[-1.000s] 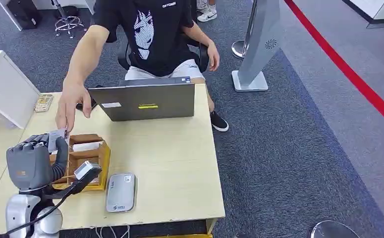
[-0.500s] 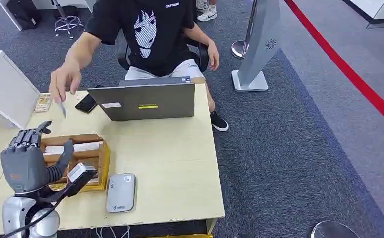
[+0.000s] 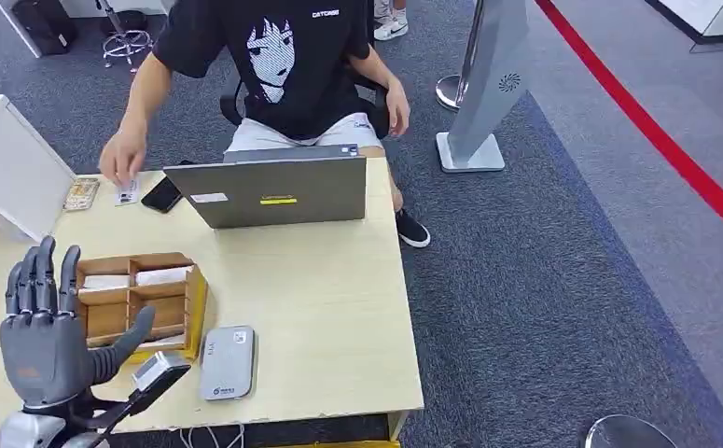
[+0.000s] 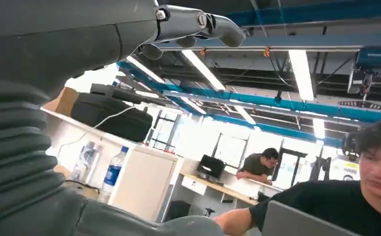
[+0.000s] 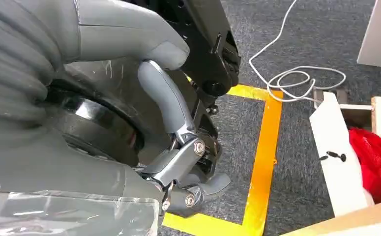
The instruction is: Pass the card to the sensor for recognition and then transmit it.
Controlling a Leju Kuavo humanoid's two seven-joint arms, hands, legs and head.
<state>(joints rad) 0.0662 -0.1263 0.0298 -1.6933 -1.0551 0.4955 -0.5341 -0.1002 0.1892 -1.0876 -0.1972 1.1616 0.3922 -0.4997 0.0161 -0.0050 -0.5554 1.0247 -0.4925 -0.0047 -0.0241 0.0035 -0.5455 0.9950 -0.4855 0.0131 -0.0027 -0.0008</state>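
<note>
At the table's far left corner, the card point(image 3: 127, 191) lies under the person's hand point(image 3: 121, 163), beside a black phone point(image 3: 161, 194). Nearer, the left hand point(image 3: 45, 331) is raised, fingers spread, holding nothing, beside the wooden organizer point(image 3: 143, 301) and grey sensor point(image 3: 227, 362). The right hand point(image 5: 178, 167) hangs with fingers curled inward, empty.

The worktop point(image 3: 320, 308) is pale, smooth wood laminate. The compartment box point(image 3: 189, 299) looks like plain wood. The laptop point(image 3: 278, 191) lid is matt grey metal. The left hand point(image 3: 45, 331) is matt grey plastic. The floor carpet point(image 3: 563, 280) is rough.
</note>
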